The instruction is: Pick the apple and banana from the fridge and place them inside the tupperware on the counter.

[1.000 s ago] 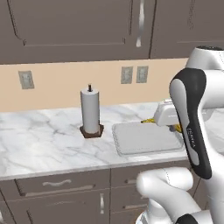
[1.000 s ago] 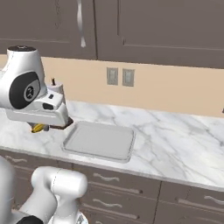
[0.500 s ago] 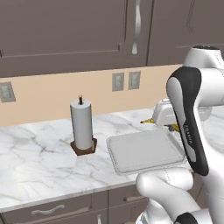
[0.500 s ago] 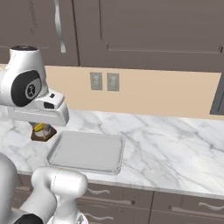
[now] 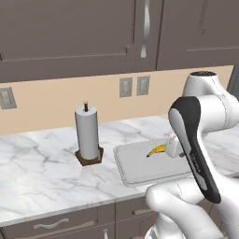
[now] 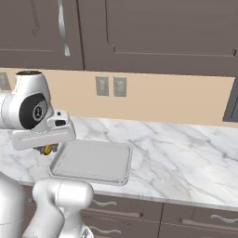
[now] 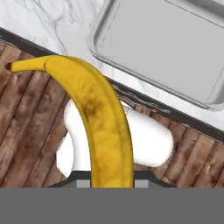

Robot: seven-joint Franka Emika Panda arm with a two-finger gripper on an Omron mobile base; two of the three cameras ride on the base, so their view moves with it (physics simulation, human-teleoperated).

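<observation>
The gripper [image 5: 169, 148] is closed on the banana [image 7: 94, 113], which rises from the bottom centre of the hand view and curves toward the upper left. In the left base view the banana [image 5: 156, 150] sticks out just left of the white arm, at centre right, over the tupperware [image 5: 140, 167]. The tupperware [image 6: 90, 161] sits on the counter [image 6: 186, 158] at lower centre of the right base view. A paper-towel roll [image 5: 87, 133] stands left of it.
</observation>
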